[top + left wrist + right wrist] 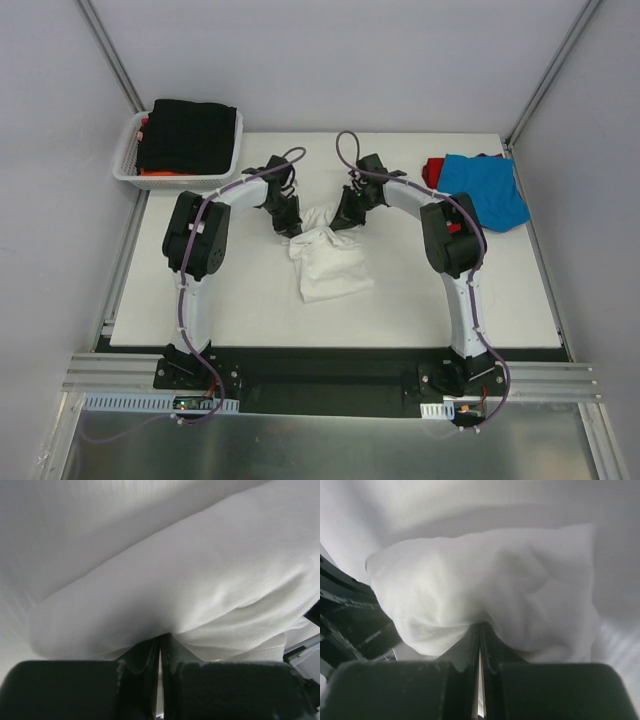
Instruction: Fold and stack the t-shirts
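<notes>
Two t-shirts, a black t-shirt atop an orange t-shirt, lie in the white basket at rear left. Mid-bench, the left jaws and right jaws each pinch the bunched far edge of the white t-shirt. At rear right, the blue t-shirt overlaps the red t-shirt.

Your white lattice basket sits at the far left corner of the white table. Grey panels enclose your workspace.
</notes>
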Action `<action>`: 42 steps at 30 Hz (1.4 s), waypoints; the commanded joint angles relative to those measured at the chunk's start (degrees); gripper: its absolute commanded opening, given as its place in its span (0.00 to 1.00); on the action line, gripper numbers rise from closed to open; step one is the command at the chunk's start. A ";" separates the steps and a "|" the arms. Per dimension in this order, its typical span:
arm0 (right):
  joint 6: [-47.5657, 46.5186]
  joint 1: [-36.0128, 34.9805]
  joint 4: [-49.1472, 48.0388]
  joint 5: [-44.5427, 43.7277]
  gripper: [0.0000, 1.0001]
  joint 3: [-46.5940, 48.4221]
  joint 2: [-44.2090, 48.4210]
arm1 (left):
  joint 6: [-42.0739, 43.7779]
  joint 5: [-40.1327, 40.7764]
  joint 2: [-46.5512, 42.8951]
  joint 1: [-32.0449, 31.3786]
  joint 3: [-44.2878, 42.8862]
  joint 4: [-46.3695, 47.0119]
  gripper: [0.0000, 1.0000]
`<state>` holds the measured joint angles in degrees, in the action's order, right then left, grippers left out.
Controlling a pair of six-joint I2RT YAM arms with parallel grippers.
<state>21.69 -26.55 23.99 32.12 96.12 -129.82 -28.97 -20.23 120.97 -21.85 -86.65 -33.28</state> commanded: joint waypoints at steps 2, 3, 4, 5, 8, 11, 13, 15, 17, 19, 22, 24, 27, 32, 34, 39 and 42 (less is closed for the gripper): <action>-2.79 1.50 2.20 -0.39 0.01 3.90 -0.79 | 4.00 5.64 8.49 5.84 -5.98 4.37 0.00; -3.06 1.67 2.64 -0.39 0.01 3.90 -0.61 | 4.71 5.81 8.93 6.46 -7.20 3.58 0.00; -3.15 1.76 3.16 -0.48 0.01 3.90 -0.44 | 4.63 4.77 9.37 7.07 -7.56 3.48 0.00; -3.50 1.76 3.34 -0.57 0.01 3.82 -0.35 | 3.84 4.59 9.55 8.47 -7.74 3.48 0.00; -3.41 1.93 3.52 -0.65 0.01 3.81 -0.17 | 4.10 3.71 9.64 9.10 -8.62 3.31 0.00; -3.06 1.94 3.52 0.57 0.01 4.52 -0.52 | 3.49 1.43 8.85 9.01 -8.36 3.22 0.00; -3.15 1.94 3.35 1.10 0.31 4.35 0.26 | 3.05 -0.15 7.89 8.93 -7.83 3.22 0.00; -3.85 1.94 2.82 1.10 0.78 3.29 3.68 | 2.69 -2.00 5.25 8.75 -7.05 3.31 0.04; -4.11 2.02 2.73 1.10 0.96 2.15 7.19 | 2.78 -2.36 1.66 8.57 -6.52 3.31 0.27; -4.46 2.11 2.56 1.54 0.96 1.53 9.05 | 2.52 -2.62 -0.72 8.49 -6.34 3.31 0.77; -2.98 2.64 0.02 4.26 0.96 0.48 11.08 | 2.69 -2.80 -3.89 8.57 -7.21 2.69 0.99; -1.22 3.25 -4.36 8.12 0.96 -1.27 11.52 | 2.78 -2.80 -4.51 8.84 -7.74 2.52 0.99; 1.68 3.87 -8.07 9.28 0.97 -3.38 12.31 | 2.25 -4.02 -3.55 9.98 -9.49 2.52 0.99; 3.53 5.88 -9.31 9.28 0.72 -3.92 12.31 | 3.57 -4.56 -2.49 11.21 -13.53 0.94 0.99; 3.18 6.42 -8.78 8.32 0.77 -4.01 12.14 | 4.01 -4.03 -1.71 11.74 -14.07 -0.20 0.97; -0.58 8.96 -5.46 8.66 0.81 -1.64 9.77 | 4.89 -3.86 -0.03 14.19 -13.63 -0.91 0.95; -2.61 10.37 -3.25 9.36 0.81 0.56 7.31 | 6.03 -2.98 1.11 14.64 -13.54 -1.09 0.95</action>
<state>22.68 -18.06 18.57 39.88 92.62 -120.70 -25.58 -24.53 119.77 -8.32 -99.15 -32.14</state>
